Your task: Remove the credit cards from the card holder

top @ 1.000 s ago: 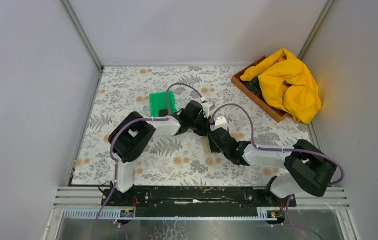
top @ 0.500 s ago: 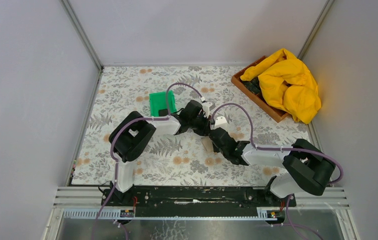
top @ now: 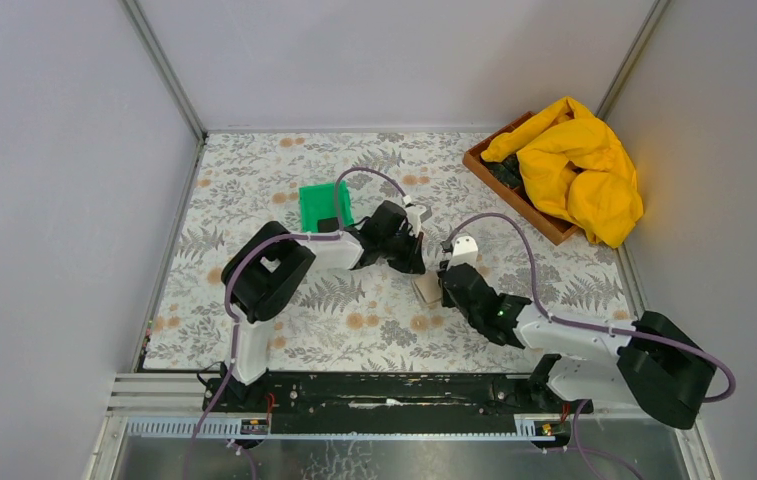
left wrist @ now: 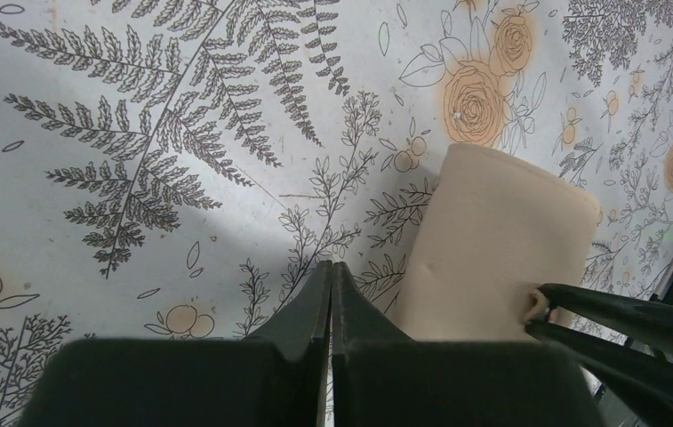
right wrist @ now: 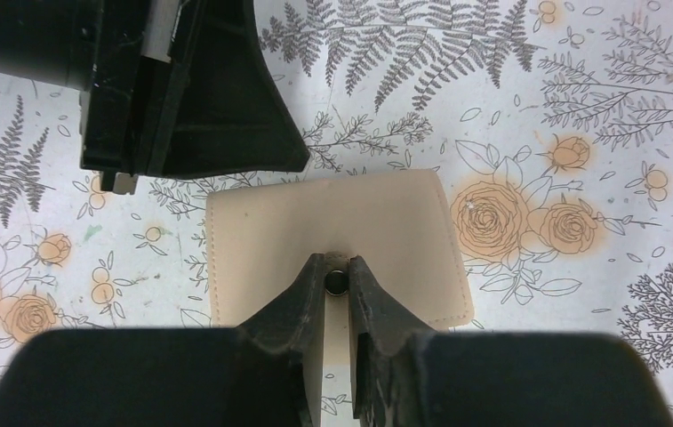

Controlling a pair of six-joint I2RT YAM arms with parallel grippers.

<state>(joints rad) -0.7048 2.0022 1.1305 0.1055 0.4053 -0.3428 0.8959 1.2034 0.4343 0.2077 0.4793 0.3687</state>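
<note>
From above, the tan card holder was held at a tilt over the flowery tabletop, near the middle of the frame. The left hand was just above it in the picture. The right hand was at its right edge. A green bin stood further to the upper left. A yellow cloth lay piled on a wooden tray in the upper right.

In the left wrist view, the left hand's two fingers were pressed tight together with nothing between them. The card holder sat to the right of them (folded shut), and thin black fingers pinched a little tab on its lower right edge.

In the right wrist view, the right hand's fingers were nearly closed, squeezing the card holder's tab at its round snap. The card holder lay in the middle, with the left hand at the upper left.
</note>
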